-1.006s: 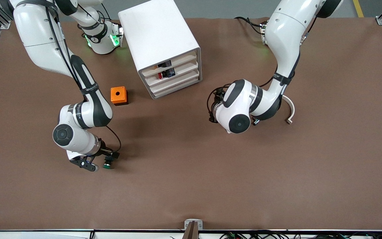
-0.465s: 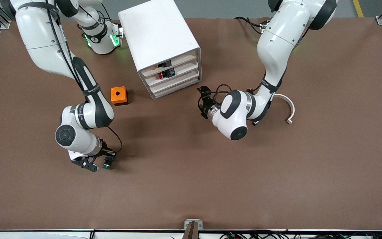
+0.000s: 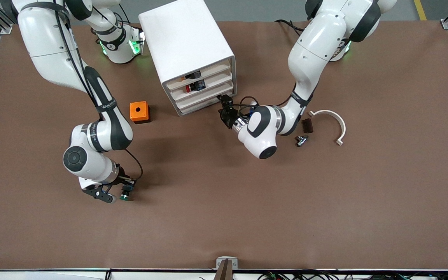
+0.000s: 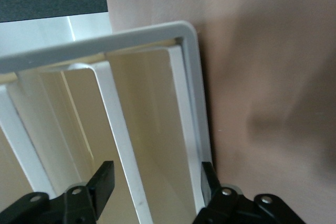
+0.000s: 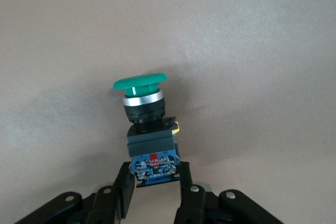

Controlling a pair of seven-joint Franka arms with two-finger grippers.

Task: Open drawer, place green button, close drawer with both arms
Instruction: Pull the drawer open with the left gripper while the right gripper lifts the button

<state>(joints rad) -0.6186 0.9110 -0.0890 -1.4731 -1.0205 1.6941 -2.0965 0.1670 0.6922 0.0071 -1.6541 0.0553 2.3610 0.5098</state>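
Note:
The white cabinet (image 3: 185, 39) stands toward the robots' side of the table. Its third drawer (image 3: 204, 98) sits flush with the other drawers. My left gripper (image 3: 225, 104) is at the lower drawer fronts, at the corner toward the left arm's end. In the left wrist view it (image 4: 156, 179) is open, its fingers astride a white rib of the cabinet front (image 4: 126, 140); I cannot tell which drawer that is. My right gripper (image 3: 119, 192) is low at the table, nearer the front camera than the orange box. It (image 5: 155, 184) is shut on the blue body of the green-capped button (image 5: 147, 124).
An orange box with a hole (image 3: 139, 111) sits beside the cabinet toward the right arm's end. By the left arm's elbow lie a white curved piece (image 3: 331, 118), a small dark block (image 3: 307, 125) and a small black-and-silver part (image 3: 301, 139).
My left arm has swung toward the cabinet and brought its gripper up to the drawer fronts, uncovering the small parts beside it. My right gripper has barely moved.

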